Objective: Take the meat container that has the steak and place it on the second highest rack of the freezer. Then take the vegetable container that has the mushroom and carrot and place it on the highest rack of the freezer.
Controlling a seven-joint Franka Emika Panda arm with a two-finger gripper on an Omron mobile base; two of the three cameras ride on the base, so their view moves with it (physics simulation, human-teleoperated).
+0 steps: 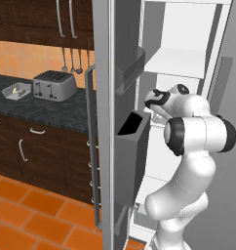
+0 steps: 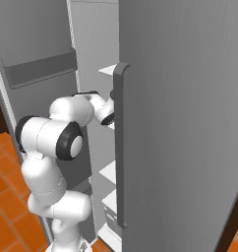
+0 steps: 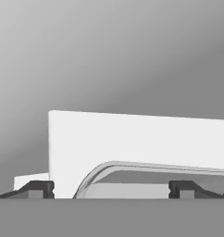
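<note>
- On the dark counter [image 1: 51, 110] at the far left sits the vegetable container [image 1: 17, 91], just beside a silver toaster [image 1: 54, 85].
- The freezer [image 1: 188, 58] stands open, its door [image 1: 104, 122] carrying dark bins [image 1: 132, 146] and a bar handle [image 1: 89, 146].
- The white arm [image 1: 188, 161] reaches in among the white shelves [image 1: 176, 62].
- In the hand view the gripper [image 3: 111, 189] has its fingertips [image 3: 37, 189] set wide apart, with the curved grey rim of the meat container [image 3: 132, 178] between them over a white shelf; whether they grip it cannot be told.
</note>
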